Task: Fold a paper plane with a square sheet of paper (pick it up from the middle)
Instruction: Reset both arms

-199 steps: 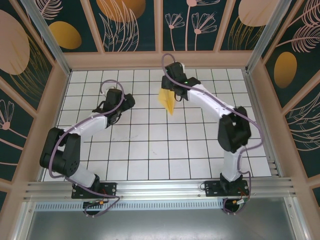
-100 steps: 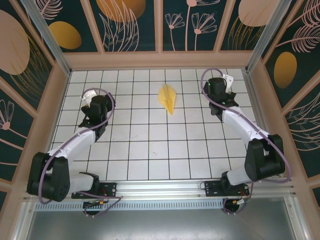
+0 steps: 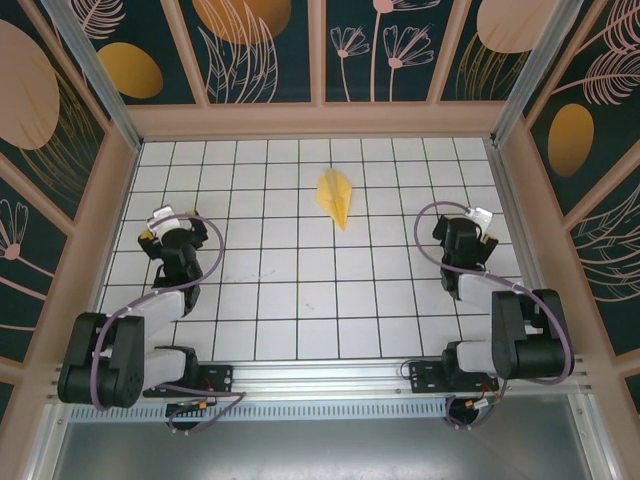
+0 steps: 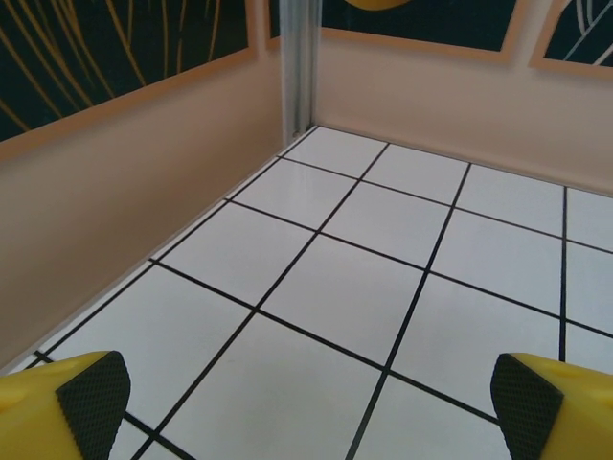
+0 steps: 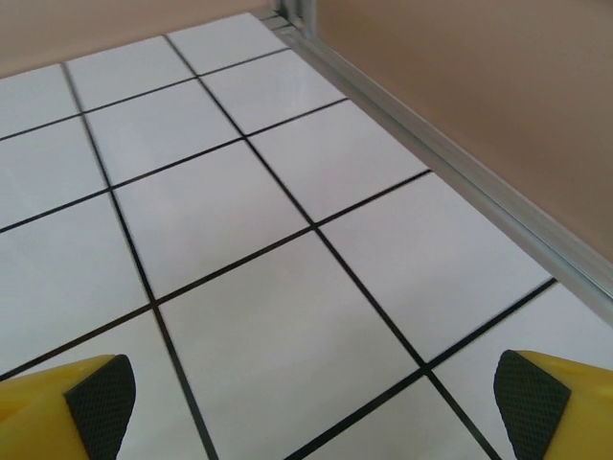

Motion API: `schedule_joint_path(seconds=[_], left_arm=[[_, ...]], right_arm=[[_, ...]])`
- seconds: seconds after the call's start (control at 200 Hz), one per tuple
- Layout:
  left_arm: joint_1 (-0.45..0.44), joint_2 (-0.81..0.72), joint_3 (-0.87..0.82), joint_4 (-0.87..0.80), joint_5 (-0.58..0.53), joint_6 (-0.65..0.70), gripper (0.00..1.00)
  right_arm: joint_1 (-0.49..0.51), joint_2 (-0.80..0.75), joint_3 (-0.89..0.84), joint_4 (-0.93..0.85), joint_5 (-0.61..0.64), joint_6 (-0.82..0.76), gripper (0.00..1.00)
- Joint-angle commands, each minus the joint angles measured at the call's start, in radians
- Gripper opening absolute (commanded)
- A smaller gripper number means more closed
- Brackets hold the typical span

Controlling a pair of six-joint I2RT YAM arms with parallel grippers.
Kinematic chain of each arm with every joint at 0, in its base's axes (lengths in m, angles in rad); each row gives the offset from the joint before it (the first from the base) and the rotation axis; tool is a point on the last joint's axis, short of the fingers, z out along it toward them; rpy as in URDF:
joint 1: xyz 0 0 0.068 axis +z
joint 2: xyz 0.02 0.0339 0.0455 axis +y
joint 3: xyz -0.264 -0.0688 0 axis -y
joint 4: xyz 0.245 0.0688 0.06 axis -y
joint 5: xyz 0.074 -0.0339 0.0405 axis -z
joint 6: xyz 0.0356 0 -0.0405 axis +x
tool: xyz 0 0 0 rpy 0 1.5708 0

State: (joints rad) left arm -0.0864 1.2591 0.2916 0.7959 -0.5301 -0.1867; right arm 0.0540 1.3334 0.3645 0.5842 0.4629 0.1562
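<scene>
Starting at the left, you are looking at the left gripper [image 3: 160, 222] hanging over the left side of the desk [image 3: 300, 300], close to the left wall [image 3: 118, 215] and well apart from the plane. In its wrist view its jaws are standing wide: the two yellow fingers with black pads [image 4: 94, 393] are sitting at opposite bottom corners, with only bare white tiles between them, and the corner post [image 4: 297, 62] is rising ahead.

Moving to the middle, the plane [image 3: 336, 197] is lying flat on the desk in the far half, between the two arms. Its sharp tip is pointing toward the near edge and its broad tail toward the back wall. Nothing is touching it.

Moving on to the right, the right gripper [image 3: 478, 222] is hovering over the desk's right side, near the right wall, also well apart from the plane. Its wrist view is showing its jaws spread wide too, with the pads [image 5: 527, 398] far apart over empty tiles and a metal rail [image 5: 450, 163] running along the wall's foot.
</scene>
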Motion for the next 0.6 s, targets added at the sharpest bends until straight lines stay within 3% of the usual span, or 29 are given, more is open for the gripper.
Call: schedule_joint_path(seconds=[0.0, 0.24, 0.32, 0.595], left_arm=[[0.029, 0.058, -0.055, 0.284, 0.165, 0.077, 0.98], [0.060, 0.190, -0.120, 0.565, 0.377, 0.117, 0.98], [0.062, 0.238, -0.153, 0.674, 0.397, 0.124, 0.98], [0.063, 0.281, -0.132, 0.664, 0.403, 0.127, 0.98]], right_arm=[[-0.011, 0.020, -0.058, 0.349, -0.131, -0.113, 0.99], [-0.032, 0.105, -0.115, 0.560, -0.314, -0.154, 0.99], [-0.032, 0.139, -0.117, 0.589, -0.338, -0.161, 0.99], [-0.058, 0.178, -0.127, 0.633, -0.410, -0.152, 0.99]])
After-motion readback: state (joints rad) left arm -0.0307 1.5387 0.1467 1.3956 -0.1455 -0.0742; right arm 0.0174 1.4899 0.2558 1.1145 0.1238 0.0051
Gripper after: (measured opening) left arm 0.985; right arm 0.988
